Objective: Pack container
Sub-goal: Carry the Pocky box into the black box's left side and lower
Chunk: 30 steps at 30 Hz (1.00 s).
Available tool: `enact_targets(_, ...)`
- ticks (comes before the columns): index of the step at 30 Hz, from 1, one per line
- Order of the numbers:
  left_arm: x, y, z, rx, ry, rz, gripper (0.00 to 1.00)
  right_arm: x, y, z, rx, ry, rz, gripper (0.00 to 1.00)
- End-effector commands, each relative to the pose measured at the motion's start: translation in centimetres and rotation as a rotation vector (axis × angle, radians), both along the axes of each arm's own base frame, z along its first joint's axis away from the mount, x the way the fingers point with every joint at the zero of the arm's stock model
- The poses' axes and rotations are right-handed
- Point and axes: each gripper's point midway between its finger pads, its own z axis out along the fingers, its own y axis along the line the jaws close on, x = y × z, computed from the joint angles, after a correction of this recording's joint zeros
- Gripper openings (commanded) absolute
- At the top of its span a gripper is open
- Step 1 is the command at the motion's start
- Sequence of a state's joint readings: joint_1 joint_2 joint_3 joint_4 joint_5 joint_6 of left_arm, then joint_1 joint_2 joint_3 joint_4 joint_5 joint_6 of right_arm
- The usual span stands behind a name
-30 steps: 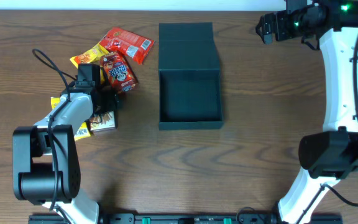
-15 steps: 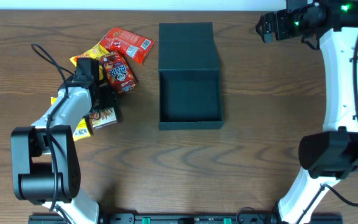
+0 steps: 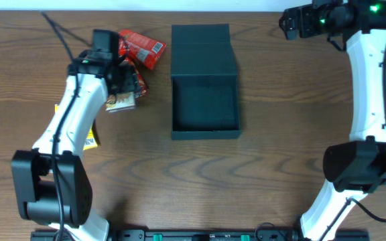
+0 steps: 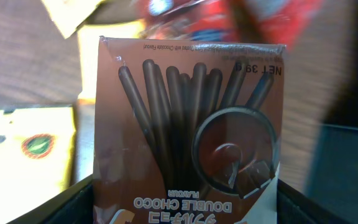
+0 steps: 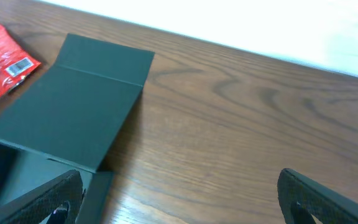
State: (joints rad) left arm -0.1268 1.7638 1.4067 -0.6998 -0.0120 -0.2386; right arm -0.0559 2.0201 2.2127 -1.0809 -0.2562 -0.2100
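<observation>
a: at the middle of the table (image 3: 267, 181), the box (image 3: 204, 107) lies open and empty, lid laid back.
b: which step?
a: the first load. left fingers (image 4: 55, 202) clamp the choco packet (image 4: 188, 124), lifted off the pile (image 3: 141, 47) since a second ago. next: carry it right and drop it in. right fingers (image 5: 42, 202) hang apart at the far corner.

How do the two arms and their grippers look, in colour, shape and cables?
Both arms have white tubular links and bulky black joints. The left arm carries a loose black cable; the right arm shows a green light. The left gripper and the right gripper are black.
</observation>
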Motion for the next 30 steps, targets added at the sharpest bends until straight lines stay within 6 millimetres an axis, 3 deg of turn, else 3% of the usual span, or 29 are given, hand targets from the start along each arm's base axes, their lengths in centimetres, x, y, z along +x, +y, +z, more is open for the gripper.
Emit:
enact_targets(1, 0.6, -4.2, 3.0, -0.009, -0.084, -0.080, 0.78, -0.2, -2.6, 1.5, 0.009, -0.031, -0.062, 0.99)
enact_targets(8, -0.3, -14.0, 3.6, -0.103, -0.152, -0.184, 0.78, -0.8, -7.4, 1.3, 0.031, -0.013, -0.181, 0.99)
enact_targets(15, -1.0, -20.0, 0.6, -0.161, -0.133, -0.225, 0.78, -1.5, -9.0, 0.9, 0.034, 0.013, -0.215, 0.99)
enact_targets(18, -0.9, -22.5, 0.3, -0.198, -0.151, -0.258, 0.77, -1.6, -9.1, 0.8, 0.034, 0.017, -0.217, 0.99)
enact_targets(26, -1.2, -25.0, -1.6, -0.254, -0.103, -0.227, 0.77, -2.0, -9.0, 0.5, 0.030, 0.039, -0.209, 0.99)
enact_targets(30, -1.6, -23.4, -3.4, -0.181, -0.057, -0.187, 0.78, -2.1, -9.2, 0.4, 0.030, 0.043, -0.212, 0.99)
